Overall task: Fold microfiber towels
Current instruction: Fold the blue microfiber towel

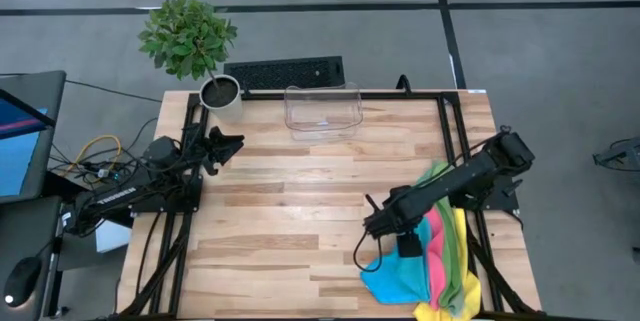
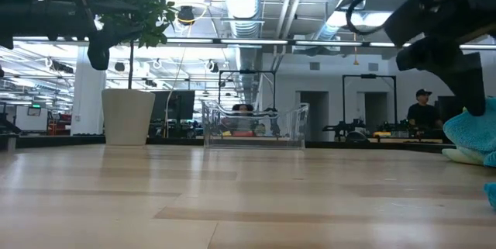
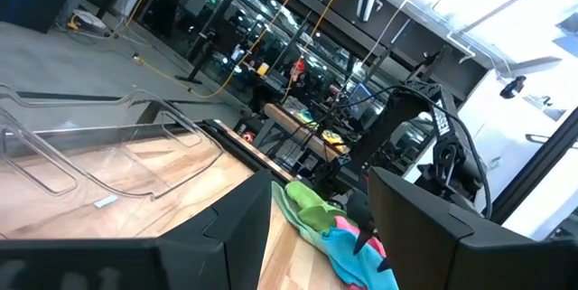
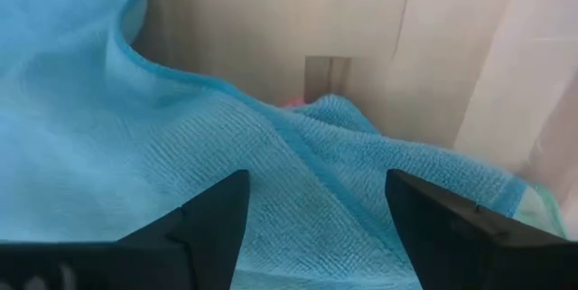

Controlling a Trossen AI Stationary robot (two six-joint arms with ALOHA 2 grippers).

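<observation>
The towels lie in 1 heap at the table's (image 1: 300,221) right front corner, partly over the edge. 4 colours can be counted from above: 1 blue towel (image 1: 400,276) at the front left of the heap, 1 pink towel (image 1: 437,246) across the middle, 1 green towel (image 1: 437,176) at the back, and 1 yellow towel (image 1: 458,261) along the right side and front. A 5th colour cannot be made out.

The right gripper (image 1: 372,223) hangs just above the heap's left edge, over the blue towel. In its wrist view the 2 fingers (image 4: 212,222) stand spread apart with the blue cloth (image 4: 208,145) under and between them; nothing is clasped. The low view shows the blue cloth (image 2: 474,134) at the far right with that gripper above it.

The left gripper (image 1: 228,146) waits at the back left of the table, raised off the wood, near the pot. Its 2 fingers (image 3: 244,227) are parted and empty; past them the heap (image 3: 330,222) shows far off.

1 clear bin (image 1: 322,109) stands at the back centre, well apart from the towels. 1 potted plant (image 1: 195,46) sits at the back left corner, and 1 keyboard (image 1: 284,72) lies just behind the table.
</observation>
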